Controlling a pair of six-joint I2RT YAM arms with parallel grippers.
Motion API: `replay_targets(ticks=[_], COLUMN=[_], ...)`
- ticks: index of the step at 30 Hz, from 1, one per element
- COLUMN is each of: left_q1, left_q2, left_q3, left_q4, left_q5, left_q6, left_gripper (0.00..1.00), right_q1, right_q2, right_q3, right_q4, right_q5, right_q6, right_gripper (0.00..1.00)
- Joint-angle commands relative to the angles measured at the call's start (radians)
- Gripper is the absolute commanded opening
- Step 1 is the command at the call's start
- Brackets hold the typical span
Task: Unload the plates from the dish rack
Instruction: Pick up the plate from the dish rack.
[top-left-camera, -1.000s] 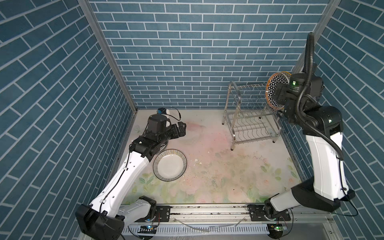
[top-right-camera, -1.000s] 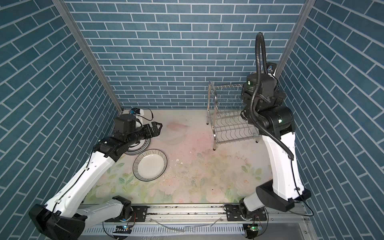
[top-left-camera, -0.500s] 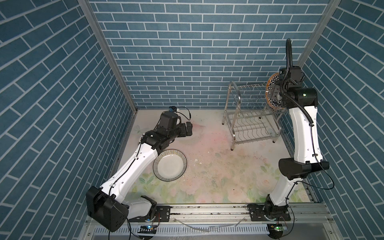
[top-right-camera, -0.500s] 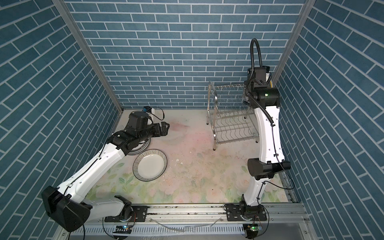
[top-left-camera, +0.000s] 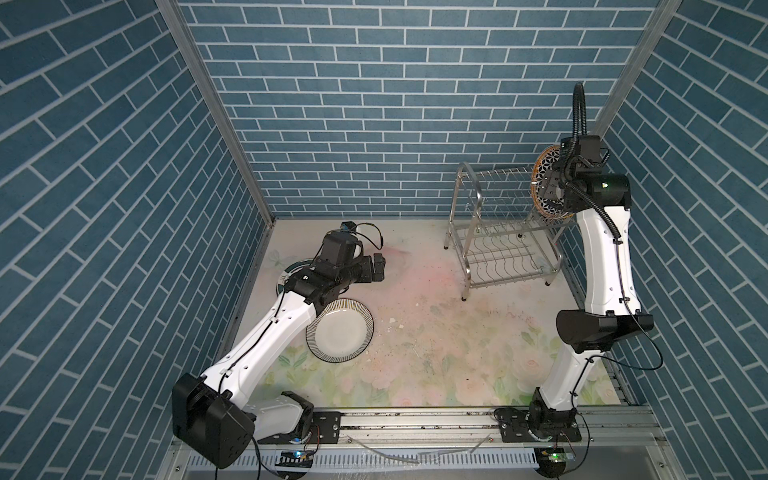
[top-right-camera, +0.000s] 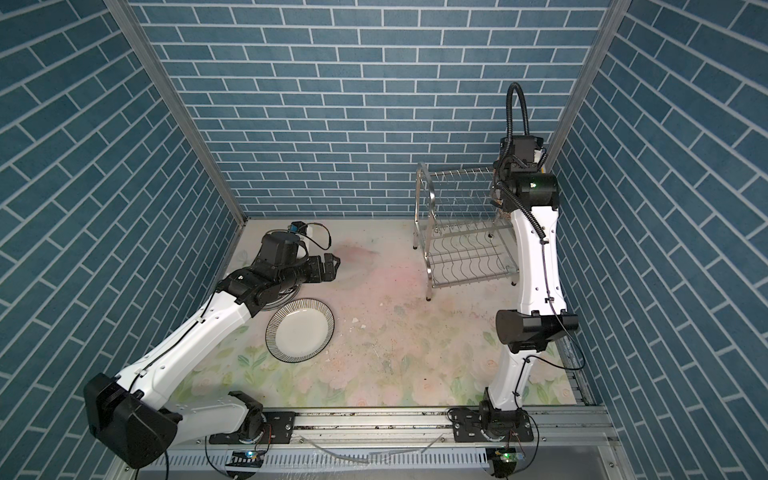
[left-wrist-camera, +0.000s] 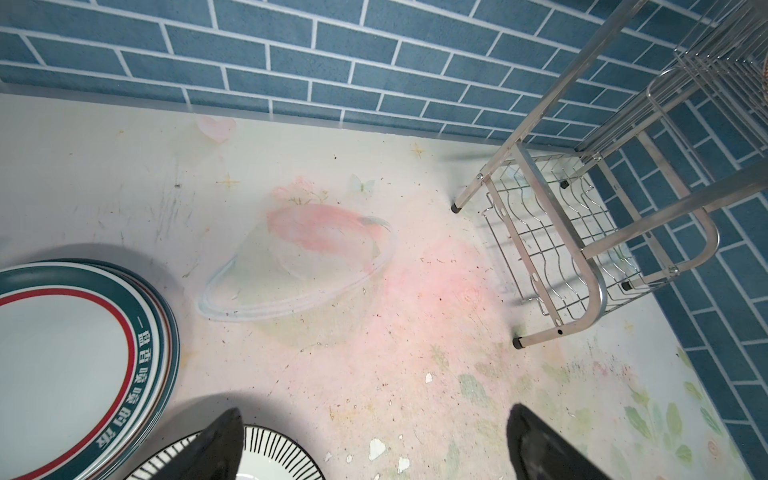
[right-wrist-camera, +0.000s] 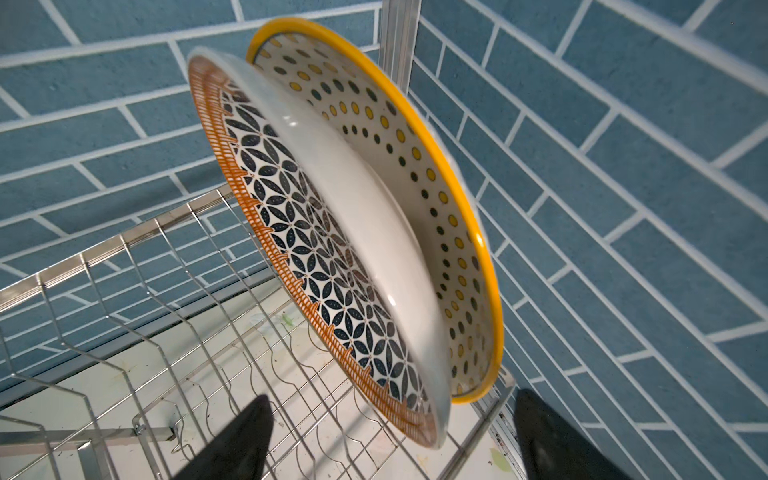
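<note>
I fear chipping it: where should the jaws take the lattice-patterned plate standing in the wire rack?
Probably by its upper rim, from above, one jaw on each face: the orange-rimmed, black-lattice white plate stands on edge in the steel wire dish rack, and the yellow-rimmed dotted plate leaves a narrow gap behind.

Lab cell: brick-print walls (top-left-camera: 374, 104), aluminium mounting rail (top-left-camera: 415, 420)

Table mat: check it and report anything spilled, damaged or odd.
White chips and dark specks lie scattered on the floral mat beside the striped plate; they look like debris, source unclear.
</note>
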Motion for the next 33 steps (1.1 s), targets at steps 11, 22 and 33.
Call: replay_targets(ticks=[11, 22, 33], left_q1=[-0.004, -0.004, -0.003], left_q2=[-0.004, -0.008, -0.008], left_q3=[-0.047, -0.062, -0.062], left_q4=[0.049, 0.071, 0.052], left_q5=[0.042, 0.059, 0.069], left_q6=[0.001, -0.008, -0.012], left_gripper=[0.99, 0.99, 0.99], right_q1=[-0.005, -0.016, -0.019], right_q2=[0.022, 0.050, 0.006], right_q3=[0.003, -0.019, -0.176], right_q4=[0.066, 0.097, 0.235], right_q5=[-0.057, -0.048, 0.002], right_q6=[0.037, 0.029, 0.008], right_gripper=[0.84, 0.80, 0.63])
